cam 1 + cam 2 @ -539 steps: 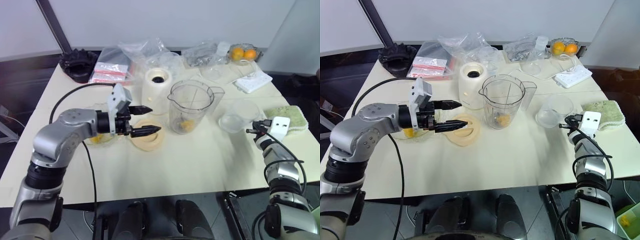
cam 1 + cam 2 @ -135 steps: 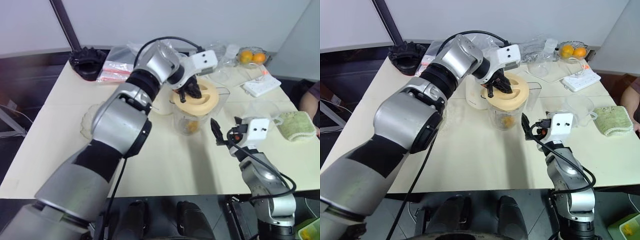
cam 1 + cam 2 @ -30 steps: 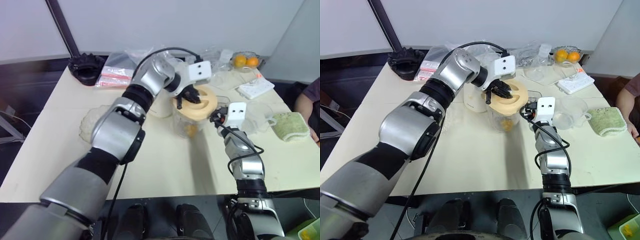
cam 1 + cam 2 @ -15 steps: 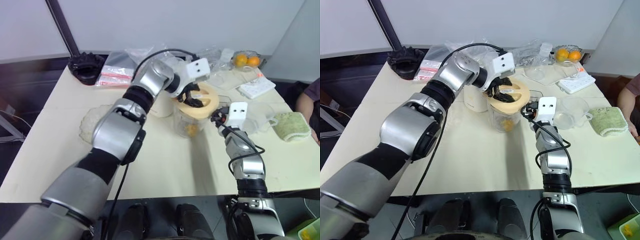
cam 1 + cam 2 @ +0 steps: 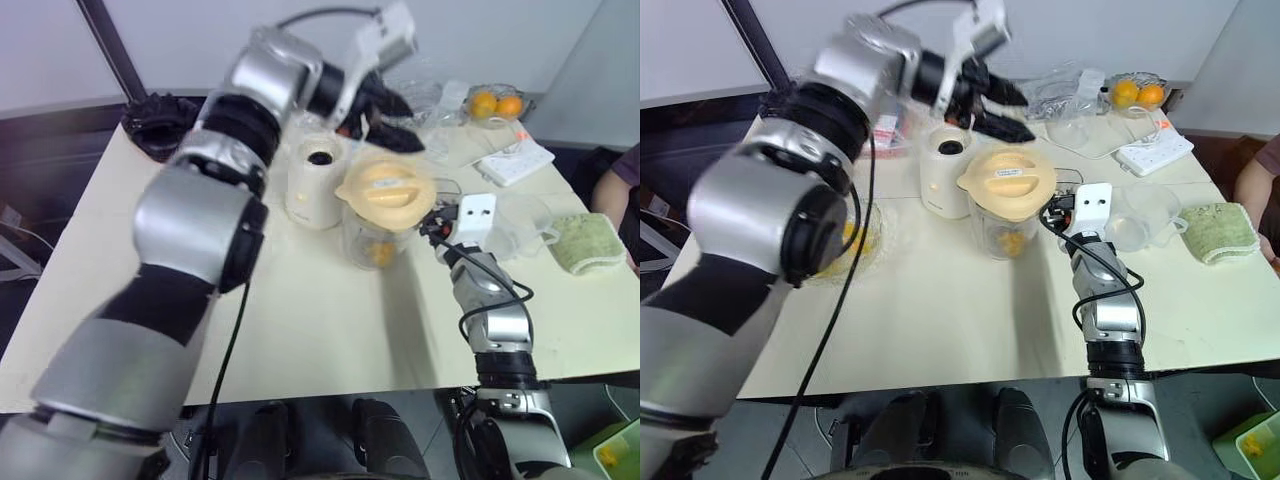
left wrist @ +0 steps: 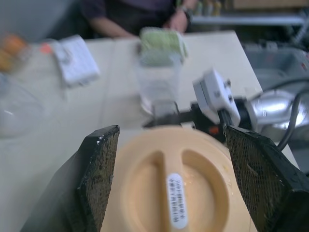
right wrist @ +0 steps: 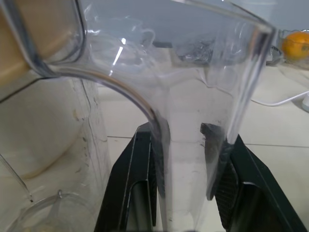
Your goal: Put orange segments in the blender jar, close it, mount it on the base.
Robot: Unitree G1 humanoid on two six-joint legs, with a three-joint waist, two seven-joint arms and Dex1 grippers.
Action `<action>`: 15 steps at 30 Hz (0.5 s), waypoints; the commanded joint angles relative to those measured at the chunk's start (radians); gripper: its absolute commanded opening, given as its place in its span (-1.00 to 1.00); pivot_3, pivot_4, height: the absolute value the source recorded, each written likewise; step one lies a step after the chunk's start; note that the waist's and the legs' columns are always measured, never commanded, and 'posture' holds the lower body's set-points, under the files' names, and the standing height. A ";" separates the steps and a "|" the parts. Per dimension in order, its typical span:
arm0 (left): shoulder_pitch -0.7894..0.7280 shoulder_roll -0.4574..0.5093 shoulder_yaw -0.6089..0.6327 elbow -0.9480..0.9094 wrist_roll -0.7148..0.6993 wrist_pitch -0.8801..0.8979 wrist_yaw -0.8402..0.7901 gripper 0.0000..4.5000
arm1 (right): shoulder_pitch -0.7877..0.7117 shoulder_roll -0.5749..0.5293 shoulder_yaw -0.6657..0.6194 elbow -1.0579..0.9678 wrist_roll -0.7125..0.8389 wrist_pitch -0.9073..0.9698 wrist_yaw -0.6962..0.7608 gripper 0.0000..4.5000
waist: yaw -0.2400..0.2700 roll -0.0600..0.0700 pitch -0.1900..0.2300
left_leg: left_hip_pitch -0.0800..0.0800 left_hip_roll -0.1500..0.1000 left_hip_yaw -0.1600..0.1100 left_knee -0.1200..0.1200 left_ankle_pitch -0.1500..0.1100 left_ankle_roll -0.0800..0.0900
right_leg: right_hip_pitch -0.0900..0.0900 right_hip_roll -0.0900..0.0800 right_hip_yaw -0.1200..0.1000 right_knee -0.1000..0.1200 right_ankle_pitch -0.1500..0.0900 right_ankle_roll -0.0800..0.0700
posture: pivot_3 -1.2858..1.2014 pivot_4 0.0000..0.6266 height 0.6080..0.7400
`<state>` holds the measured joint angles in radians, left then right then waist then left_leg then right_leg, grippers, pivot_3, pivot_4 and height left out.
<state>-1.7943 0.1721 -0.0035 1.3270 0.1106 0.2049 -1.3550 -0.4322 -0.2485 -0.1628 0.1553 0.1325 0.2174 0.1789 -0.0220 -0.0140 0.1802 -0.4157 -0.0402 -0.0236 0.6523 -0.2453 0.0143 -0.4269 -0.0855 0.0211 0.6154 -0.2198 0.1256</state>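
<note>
Table (image 5: 940,330) carrying everything, cream-coloured. Left gripper (image 5: 1002,112) raised high above the table, over the back area, fingers spread wide apart and holding nothing. Blender jar (image 5: 1002,232) standing upright near the table centre, not on the base, with the pale orange lid (image 5: 1007,181) sitting on its top. Base (image 5: 946,180) just beside the jar, on its left, dark socket facing up and free. Right gripper (image 7: 186,145) reaching level to the jar's side handle (image 7: 193,159), one finger on each side of it, clamped on the handle. Orange segments (image 5: 1006,242) seen through the clear wall, lying low inside the jar.
</note>
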 commanded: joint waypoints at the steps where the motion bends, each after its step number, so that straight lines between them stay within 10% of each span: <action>1: -0.021 0.037 0.038 -0.034 -0.042 -0.032 0.039 0.61 | -0.016 -0.011 0.000 -0.002 0.002 -0.011 0.010 -0.59 | 0.001 0.000 0.000 | 0.000 0.000 0.000 0.000 0.000 0.000 | 0.000 0.000 0.000 0.000 0.000 0.000 | 0.03 -0.52 1.00; 15: 0.267 0.184 0.174 -0.297 -0.222 0.146 0.289 0.61 | -0.077 -0.038 -0.104 0.028 0.132 0.070 0.039 -0.59 | 0.006 0.000 0.004 | 0.000 0.000 0.000 0.001 0.001 -0.001 | 0.000 0.000 0.001 0.002 0.000 0.000 | 0.03 -0.52 1.00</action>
<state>-1.5319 0.3507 0.1532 1.1199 -0.0739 0.3156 -1.0733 -0.4759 -0.2809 -0.2147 0.2076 0.2172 0.2863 0.2213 -0.0156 -0.0143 0.1846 -0.4155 -0.0407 -0.0233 0.6530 -0.2447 0.0134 -0.4271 -0.0868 0.0222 0.6178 -0.2193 0.1253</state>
